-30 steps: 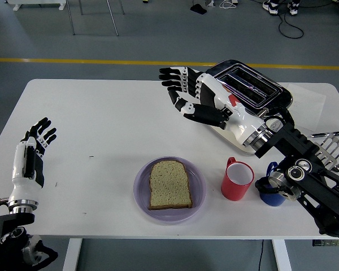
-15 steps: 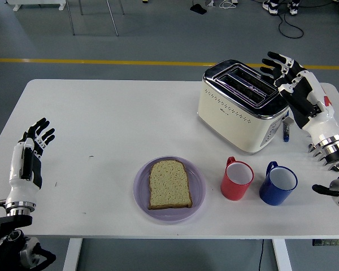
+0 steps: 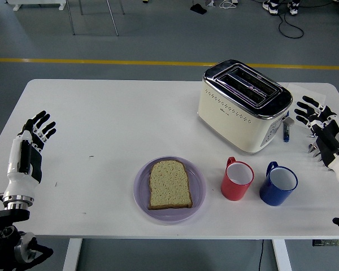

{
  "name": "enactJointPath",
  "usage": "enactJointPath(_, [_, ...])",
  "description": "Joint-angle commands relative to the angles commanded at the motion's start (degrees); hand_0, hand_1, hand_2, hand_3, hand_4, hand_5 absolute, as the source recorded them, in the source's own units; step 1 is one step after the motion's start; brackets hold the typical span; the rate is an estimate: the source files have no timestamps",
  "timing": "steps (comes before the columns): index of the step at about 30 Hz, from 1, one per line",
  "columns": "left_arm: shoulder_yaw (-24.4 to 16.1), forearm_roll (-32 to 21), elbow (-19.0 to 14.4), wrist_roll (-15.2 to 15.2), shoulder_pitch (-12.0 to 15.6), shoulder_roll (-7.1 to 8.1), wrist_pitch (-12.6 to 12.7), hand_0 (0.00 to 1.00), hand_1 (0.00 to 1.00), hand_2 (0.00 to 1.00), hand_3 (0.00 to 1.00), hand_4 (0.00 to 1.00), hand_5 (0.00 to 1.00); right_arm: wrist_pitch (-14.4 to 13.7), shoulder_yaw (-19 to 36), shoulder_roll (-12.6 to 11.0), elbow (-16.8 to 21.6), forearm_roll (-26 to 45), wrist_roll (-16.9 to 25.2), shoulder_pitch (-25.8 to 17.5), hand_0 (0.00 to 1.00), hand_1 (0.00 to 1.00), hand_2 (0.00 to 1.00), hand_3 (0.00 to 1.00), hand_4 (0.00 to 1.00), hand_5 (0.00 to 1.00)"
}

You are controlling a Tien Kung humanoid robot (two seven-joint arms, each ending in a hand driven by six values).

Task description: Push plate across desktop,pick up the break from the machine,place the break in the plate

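Note:
A slice of brown bread [image 3: 169,184] lies flat in the purple plate [image 3: 198,175] near the table's front middle. The cream toaster [image 3: 240,106] with a chrome top stands at the back right, its slots empty. My right hand [image 3: 321,127] hovers at the table's right edge, right of the toaster, fingers spread and holding nothing. Over the left edge of the table, my left hand [image 3: 31,144] rests with its fingers spread, empty too.
A red mug [image 3: 237,178] and a blue mug [image 3: 278,183] stand side by side right of the plate, in front of the toaster. A small blue object [image 3: 286,131] lies beside the toaster's right end. A metal utensil lies under my right hand.
My right arm has swung from over the table left of the toaster, past its top, back and down to the table's right edge. The left hand barely moved.

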Motion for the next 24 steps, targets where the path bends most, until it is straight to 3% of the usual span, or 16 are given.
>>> enactJointPath(17, [-2.23, -4.75, -5.47, 7.03, 0.67, 0.89, -4.85, 0.816, 0.827, 0.873, 0.808, 0.532, 0.998, -0.36, 2.71, 0.25, -0.35, 0.65, -0.69, -0.03, 0.887, 0.793, 0.812, 0.790, 0.499, 0.553])
enactJointPath(24, [-2.96, -4.61, -5.88, 8.92, -0.38, 1.58, -7.20, 0.825, 0.830, 0.873, 0.810, 0.550, 0.998, -0.10, 4.17, 0.25, -0.95, 0.79, -1.15, 0.36, 0.888, 0.795, 0.813, 0.791, 0.502, 0.559])
